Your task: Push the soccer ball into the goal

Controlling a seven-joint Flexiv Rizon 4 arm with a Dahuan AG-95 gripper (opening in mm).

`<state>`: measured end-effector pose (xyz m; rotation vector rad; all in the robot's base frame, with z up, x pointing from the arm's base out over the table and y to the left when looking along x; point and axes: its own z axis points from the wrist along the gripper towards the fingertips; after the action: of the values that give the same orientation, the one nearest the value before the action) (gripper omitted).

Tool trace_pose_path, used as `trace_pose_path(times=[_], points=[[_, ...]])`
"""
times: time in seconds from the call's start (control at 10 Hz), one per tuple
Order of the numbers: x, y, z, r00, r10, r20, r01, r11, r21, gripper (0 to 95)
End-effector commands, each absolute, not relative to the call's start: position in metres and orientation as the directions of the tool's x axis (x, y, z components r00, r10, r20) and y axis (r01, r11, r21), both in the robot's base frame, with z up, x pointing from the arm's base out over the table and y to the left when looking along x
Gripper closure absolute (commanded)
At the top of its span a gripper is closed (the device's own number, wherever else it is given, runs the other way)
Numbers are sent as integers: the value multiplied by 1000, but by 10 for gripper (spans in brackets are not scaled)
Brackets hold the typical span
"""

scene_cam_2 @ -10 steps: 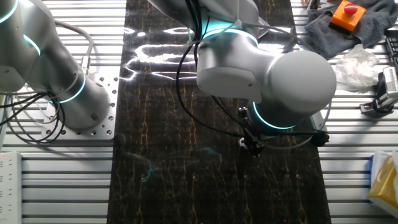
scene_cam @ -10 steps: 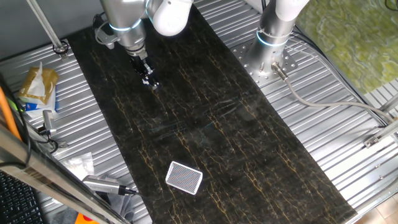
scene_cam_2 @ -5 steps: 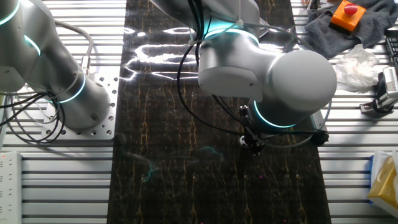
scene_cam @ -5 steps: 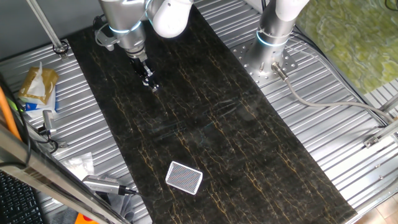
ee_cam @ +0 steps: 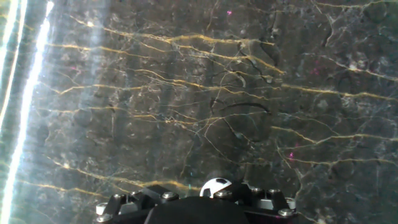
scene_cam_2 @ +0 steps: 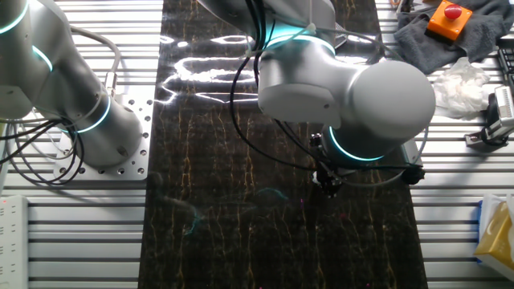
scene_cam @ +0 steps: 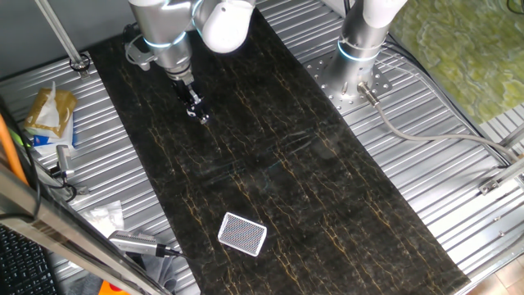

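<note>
The goal (scene_cam: 243,234) lies flat on the dark marbled tabletop (scene_cam: 311,188), near its front left edge in the one fixed view. It is a small rounded rectangle with a white rim and grey mesh inside. Its long axis runs slantwise, from upper left to lower right in that view, roughly across the long strip of the tabletop rather than along it. It does not show in the other fixed view or in the hand view.

The soccer ball (ee_cam: 215,186) shows in the hand view, as a small white ball with dark patches at the bottom edge, right against the dark body of the claw. In both fixed views it shows only in part, as a small white patch at the claw.

The claw (scene_cam: 196,111) hangs at the far end of the tabletop, well apart from the goal, with its tip close to the surface. The arm (scene_cam: 168,37) comes down steeply from above, the wrist pointing almost straight down. In the other fixed view the big grey elbow (scene_cam_2: 353,96) covers most of the claw (scene_cam_2: 328,183). Whether its fingers are apart or together, I cannot tell from any view.
</note>
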<state>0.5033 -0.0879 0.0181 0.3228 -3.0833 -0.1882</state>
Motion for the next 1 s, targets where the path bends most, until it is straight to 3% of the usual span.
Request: trace_pose_path(times=[0.1, 1.0], points=[[504, -85, 19, -979, -204, 23, -200, 972, 123, 190], [515, -61, 25, -984, -177, 29, -172, 978, 116, 190]])
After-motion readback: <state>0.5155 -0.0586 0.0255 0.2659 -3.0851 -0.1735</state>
